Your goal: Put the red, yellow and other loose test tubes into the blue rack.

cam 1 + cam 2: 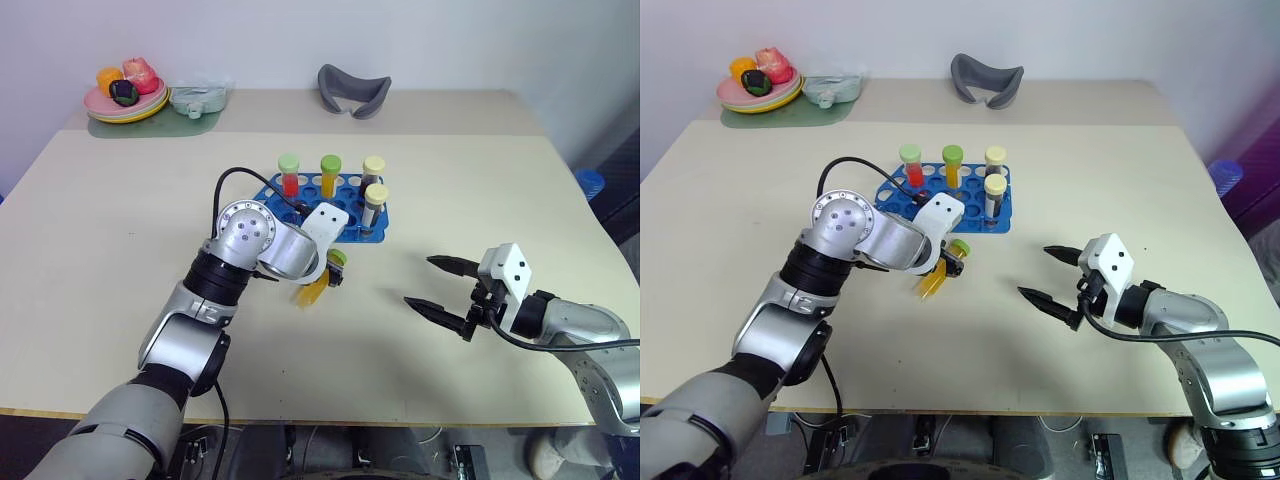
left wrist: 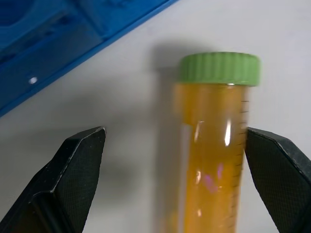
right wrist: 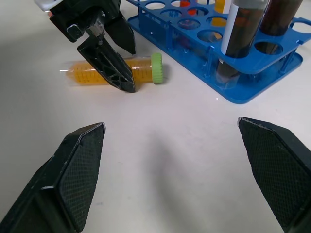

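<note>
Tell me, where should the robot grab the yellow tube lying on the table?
Around its clear middle, coming from above. The yellow tube lies flat beside the blue rack, and the open left gripper already has one finger on each long side.

A clear plastic test tube of yellow-orange liquid with a ribbed green screw cap (image 3: 116,70) lies flat on my worktop just beside the blue plastic rack (image 1: 352,232), cap toward it. The rack holds four upright tubes — one red with a green cap (image 1: 289,173), one orange with a green cap (image 1: 330,174), two dark with pale yellow caps (image 1: 374,200).
</note>
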You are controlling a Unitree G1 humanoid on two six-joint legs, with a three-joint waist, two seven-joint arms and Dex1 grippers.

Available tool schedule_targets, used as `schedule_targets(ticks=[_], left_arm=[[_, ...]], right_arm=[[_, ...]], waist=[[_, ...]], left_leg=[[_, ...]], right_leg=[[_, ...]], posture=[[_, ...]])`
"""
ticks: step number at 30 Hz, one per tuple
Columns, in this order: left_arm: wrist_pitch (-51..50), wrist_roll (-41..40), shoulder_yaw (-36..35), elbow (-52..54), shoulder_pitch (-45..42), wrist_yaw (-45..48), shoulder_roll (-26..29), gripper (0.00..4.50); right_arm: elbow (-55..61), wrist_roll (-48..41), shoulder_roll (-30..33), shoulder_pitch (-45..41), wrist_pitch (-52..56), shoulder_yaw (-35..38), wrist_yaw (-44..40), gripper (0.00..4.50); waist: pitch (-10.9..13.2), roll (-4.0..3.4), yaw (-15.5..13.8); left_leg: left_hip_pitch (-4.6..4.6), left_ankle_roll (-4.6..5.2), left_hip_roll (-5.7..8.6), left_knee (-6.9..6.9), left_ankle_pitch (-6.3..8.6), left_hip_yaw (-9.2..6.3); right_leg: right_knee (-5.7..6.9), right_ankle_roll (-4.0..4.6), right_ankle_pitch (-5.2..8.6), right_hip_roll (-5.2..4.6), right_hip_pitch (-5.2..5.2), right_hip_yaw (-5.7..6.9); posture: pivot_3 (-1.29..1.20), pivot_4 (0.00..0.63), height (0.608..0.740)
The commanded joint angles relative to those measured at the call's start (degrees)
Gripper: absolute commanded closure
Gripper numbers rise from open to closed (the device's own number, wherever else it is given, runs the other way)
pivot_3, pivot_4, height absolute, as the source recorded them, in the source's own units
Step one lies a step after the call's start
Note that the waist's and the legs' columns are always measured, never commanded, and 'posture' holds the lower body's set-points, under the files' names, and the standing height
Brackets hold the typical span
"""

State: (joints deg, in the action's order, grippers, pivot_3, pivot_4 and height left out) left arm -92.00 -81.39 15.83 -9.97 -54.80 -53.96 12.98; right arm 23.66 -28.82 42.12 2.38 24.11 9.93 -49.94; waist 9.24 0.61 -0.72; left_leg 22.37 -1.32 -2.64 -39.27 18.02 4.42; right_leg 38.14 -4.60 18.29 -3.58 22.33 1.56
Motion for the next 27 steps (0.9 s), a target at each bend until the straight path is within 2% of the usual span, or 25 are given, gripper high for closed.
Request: schedule_targets(ticks=[1, 9, 16, 19, 23, 27], left_arm=[[-0.5, -3.3, -0.6, -2.4, -0.3, -4.4, 0.0, 0.0], [-0.4, -10.3, -3.4, -6.1, 0.4, -15.2, -1.7, 0.0], [2.7, -18.9, 0.7, -5.9, 0.0, -21.3, 0.3, 0.0], [6.0, -22.5, 2.9, -4.9, -0.1, -23.4, 1.5, 0.87], [11.3, -29.3, 6.8, -4.5, -0.4, -27.5, 3.7, 2.82], [13.8, -31.6, 9.6, -4.2, -0.7, -27.6, 5.4, 2.82]], right_arm=[[0.1, 0.0, -0.2, 0.1, -2.0, 1.2, -0.4, 0.04], [-1.9, 0.5, 0.0, 0.3, -4.0, 1.3, -1.7, 0.04], [-1.8, 0.4, 0.3, -1.4, -3.3, 0.7, -1.7, 0.04], [-1.1, 0.2, 0.4, -1.3, -2.8, 0.8, -1.4, 0.0], [-0.7, 0.1, 0.4, -1.0, -2.5, 1.1, -1.3, 0.0], [-0.9, 0.2, 0.5, -0.9, -2.7, 1.2, -1.3, 0.0]], waist=[[0.0, 0.0, 0.0], [0.0, -0.02, 0.1], [0.0, -0.02, 0.0], [0.0, -0.02, 0.0], [0.0, -0.02, 0.0], [0.0, -0.02, 0.0]], left_leg=[[0.0, 0.0, 0.0, 0.0, 0.0, 0.0], [-0.03, -0.01, 0.0, 0.0, 0.0, 0.0], [-0.03, -0.02, -0.01, 0.0, -0.01, 0.0], [-0.03, -0.02, 0.0, 0.0, -0.01, 0.0], [-0.03, -0.02, 0.0, -0.01, -0.01, 0.0], [-0.04, -0.02, 0.01, -0.01, -0.01, -0.01]], right_leg=[[0.0, 0.0, 0.0, 0.0, 0.0, 0.0], [0.0, 0.0, 0.0, 0.0, -0.01, 0.0], [0.01, 0.0, 0.0, 0.01, -0.01, 0.0], [0.01, 0.0, 0.0, 0.0, -0.01, 0.0], [0.01, 0.0, 0.0, -0.01, -0.03, 0.0], [0.01, 0.0, 0.0, -0.02, -0.04, 0.0]], posture=[[0.0, 0.15, 0.735], [0.0, 0.15, 0.735], [0.0, 0.15, 0.735], [0.0, 0.15, 0.735], [0.0, 0.15, 0.735], [0.0, 0.15, 0.735]])
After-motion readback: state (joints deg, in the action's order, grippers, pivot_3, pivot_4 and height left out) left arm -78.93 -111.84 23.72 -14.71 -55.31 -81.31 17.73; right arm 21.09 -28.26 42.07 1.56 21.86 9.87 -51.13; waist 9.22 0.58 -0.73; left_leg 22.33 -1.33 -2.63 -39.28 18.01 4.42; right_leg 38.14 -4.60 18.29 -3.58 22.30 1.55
